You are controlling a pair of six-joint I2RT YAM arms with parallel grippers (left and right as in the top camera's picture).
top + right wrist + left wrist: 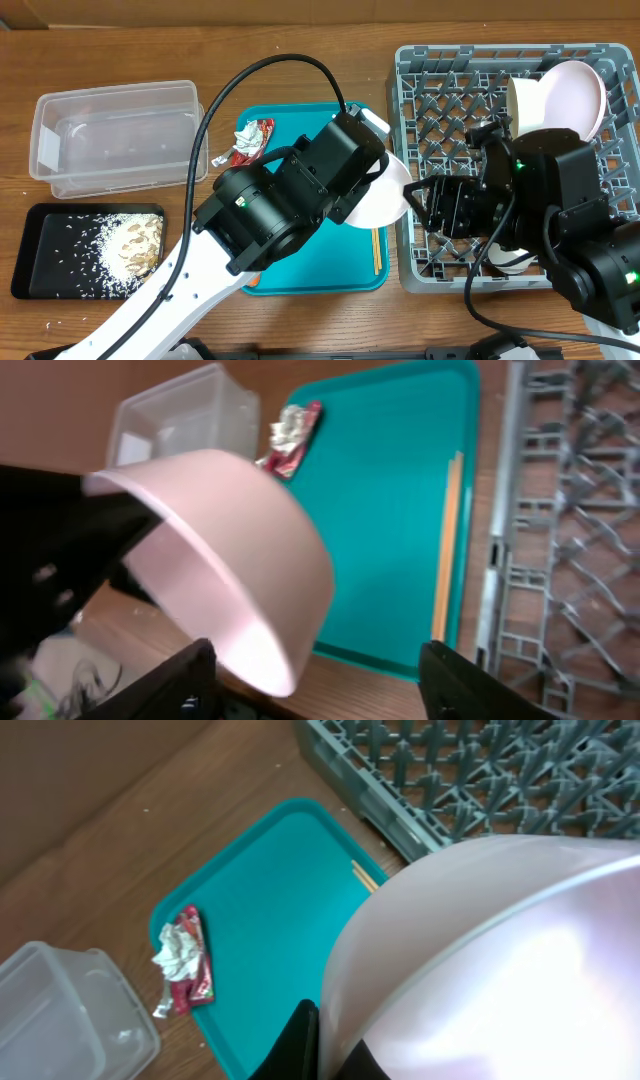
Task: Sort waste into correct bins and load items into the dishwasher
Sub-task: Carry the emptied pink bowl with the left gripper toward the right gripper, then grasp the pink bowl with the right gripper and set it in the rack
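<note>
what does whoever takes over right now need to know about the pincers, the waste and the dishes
Left pincer: shut on a round pale pink bowl, held over the right edge of the teal serving tray, beside the grey plastic dish rack.
Right pincer: open, facing that bowl, not gripping it.
Done: beige rice scraps are in the shallow black tray; a large pale pink plate and a small white cup stand in the rack.
Left: rack the bowl. The crumpled red-and-white wrapper and thin wooden chopsticks lie on the teal tray. The clear plastic tub looks nearly empty.
</note>
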